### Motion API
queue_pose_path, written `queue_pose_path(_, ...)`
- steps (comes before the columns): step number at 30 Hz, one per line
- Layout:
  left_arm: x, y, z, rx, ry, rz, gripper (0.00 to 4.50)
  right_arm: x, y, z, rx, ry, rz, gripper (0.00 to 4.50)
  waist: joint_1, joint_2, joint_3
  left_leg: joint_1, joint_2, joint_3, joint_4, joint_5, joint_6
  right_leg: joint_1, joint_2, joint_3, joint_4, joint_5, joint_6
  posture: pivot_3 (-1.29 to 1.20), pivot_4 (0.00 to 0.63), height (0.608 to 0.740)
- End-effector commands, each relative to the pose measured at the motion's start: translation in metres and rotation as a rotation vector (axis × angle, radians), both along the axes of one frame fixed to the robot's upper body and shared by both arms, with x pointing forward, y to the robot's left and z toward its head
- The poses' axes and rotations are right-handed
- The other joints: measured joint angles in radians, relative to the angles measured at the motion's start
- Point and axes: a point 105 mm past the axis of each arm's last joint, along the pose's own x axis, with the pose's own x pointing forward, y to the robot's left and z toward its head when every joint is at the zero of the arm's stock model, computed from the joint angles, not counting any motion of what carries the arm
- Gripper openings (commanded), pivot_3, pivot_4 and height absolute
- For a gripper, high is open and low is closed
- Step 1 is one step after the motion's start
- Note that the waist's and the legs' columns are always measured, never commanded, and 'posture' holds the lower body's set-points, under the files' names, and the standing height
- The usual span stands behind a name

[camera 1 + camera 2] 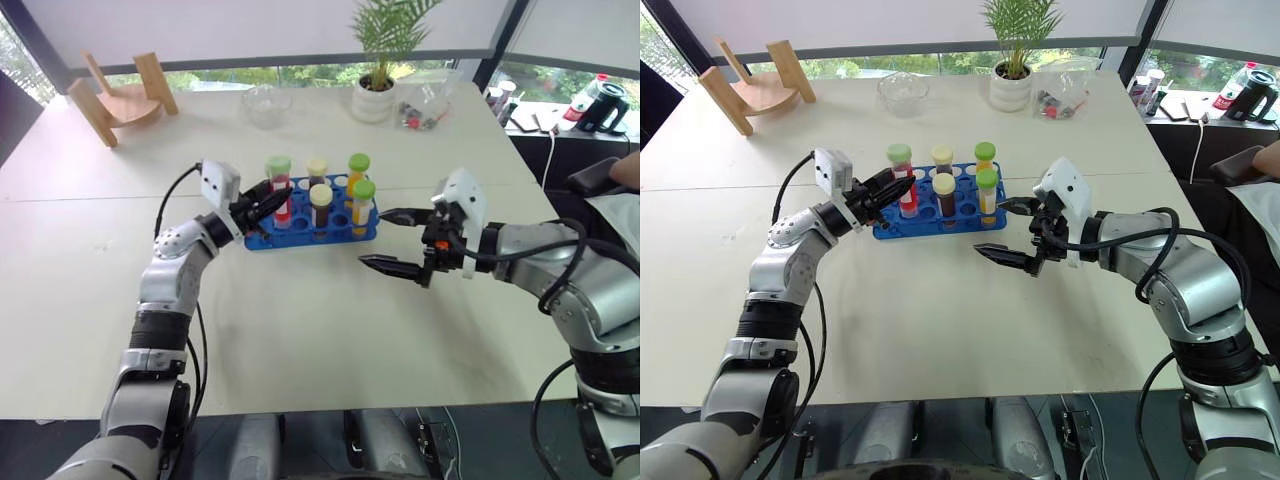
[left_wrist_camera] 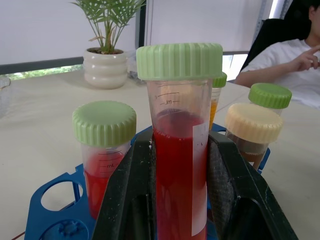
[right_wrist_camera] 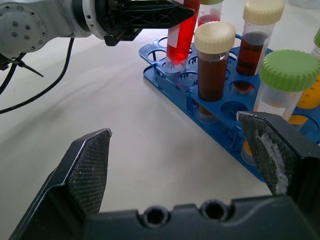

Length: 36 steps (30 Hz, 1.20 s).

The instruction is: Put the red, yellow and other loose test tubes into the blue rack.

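The blue rack (image 1: 262, 238) stands mid-table and holds several capped tubes, among them a cream-capped brown tube (image 1: 320, 208) and a green-capped yellow tube (image 1: 362, 203). My left gripper (image 1: 272, 203) is shut on a red test tube (image 2: 180, 165) with a green cap (image 1: 278, 164). Its lower end (image 3: 176, 59) sits in a hole at the rack's left end, and the tube leans slightly. Another red tube (image 2: 102, 170) stands in the rack just beside it. To the right of the rack, my right gripper (image 1: 373, 237) hovers open with nothing between its fingers (image 3: 90, 165).
At the table's far side stand a potted plant (image 1: 374, 100), a glass bowl (image 1: 266, 105), a clear bag of small items (image 1: 425, 105) and a wooden stand (image 1: 120, 100). A person (image 2: 295, 65) sits beyond the table's right edge.
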Motion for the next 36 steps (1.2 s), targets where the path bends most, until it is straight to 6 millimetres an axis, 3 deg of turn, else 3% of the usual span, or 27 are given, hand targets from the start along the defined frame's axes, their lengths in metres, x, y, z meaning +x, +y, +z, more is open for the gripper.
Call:
queue_pose_path(1, -0.002, 0.004, -0.016, 0.037, 0.055, 0.015, 0.79, -0.003, 0.005, 0.012, 0.020, -0.056, 0.023, 4.50, 0.000, 0.000, 0.000, 0.000, 0.000, 0.000, 0.000, 0.000, 0.000, 0.000, 0.000, 0.000, 0.000, 0.000, 0.000, 0.00, 0.150, 0.740)
queue_pose_path(15, -0.004, 0.006, -0.016, 0.083, 0.043, 0.021, 0.79, 0.000, 0.008, 0.012, 0.031, -0.054, 0.030, 4.50, -0.001, 0.000, 0.000, 0.000, 0.000, 0.000, -0.001, 0.000, 0.000, 0.000, 0.000, 0.000, 0.000, 0.000, 0.000, 0.00, 0.150, 0.740)
queue_pose_path(16, -0.004, 0.007, -0.015, 0.081, 0.042, 0.019, 1.79, 0.000, 0.008, 0.012, 0.029, -0.053, 0.030, 4.50, -0.001, 0.000, 0.000, 0.000, 0.000, 0.000, -0.001, 0.000, 0.000, 0.000, 0.000, 0.000, 0.000, 0.000, 0.000, 0.00, 0.150, 0.740)
queue_pose_path(21, -0.004, 0.017, -0.010, 0.095, 0.043, 0.048, 4.01, 0.000, 0.008, 0.009, 0.027, -0.045, 0.031, 4.50, 0.000, 0.000, 0.000, 0.000, 0.000, 0.000, -0.001, 0.000, 0.000, 0.000, 0.000, 0.000, 0.000, 0.000, 0.000, 0.00, 0.150, 0.740)
queue_pose_path(23, -0.010, 0.025, -0.007, 0.109, 0.054, 0.045, 4.01, -0.001, 0.008, 0.008, 0.026, -0.038, 0.031, 4.50, 0.000, 0.000, 0.000, 0.000, 0.000, 0.000, -0.001, 0.000, 0.000, 0.000, 0.000, 0.000, 0.000, 0.000, 0.000, 0.00, 0.150, 0.740)
queue_pose_path(27, -0.036, 0.043, -0.002, 0.176, 0.101, -0.002, 4.01, -0.012, 0.004, -0.004, 0.010, 0.018, 0.049, 4.50, -0.005, 0.000, 0.000, 0.000, 0.001, 0.000, -0.002, 0.000, 0.000, -0.001, 0.000, 0.000, -0.001, 0.000, 0.000, 0.00, 0.150, 0.740)
queue_pose_path(33, -0.094, 0.078, -0.027, 0.421, 0.346, -0.106, 4.01, -0.038, -0.016, -0.049, -0.081, 0.197, 0.081, 4.50, -0.004, 0.001, 0.001, 0.000, 0.001, 0.001, -0.003, 0.000, 0.000, -0.002, 0.000, 0.000, -0.002, -0.001, -0.001, 0.00, 0.150, 0.740)
queue_pose_path(36, -0.116, 0.088, -0.037, 0.494, 0.413, -0.132, 4.01, -0.038, -0.019, -0.063, -0.092, 0.231, 0.074, 4.50, -0.003, 0.001, 0.001, 0.001, 0.001, 0.002, -0.003, 0.000, 0.000, 0.000, 0.000, 0.001, -0.002, -0.001, -0.001, 0.00, 0.150, 0.740)
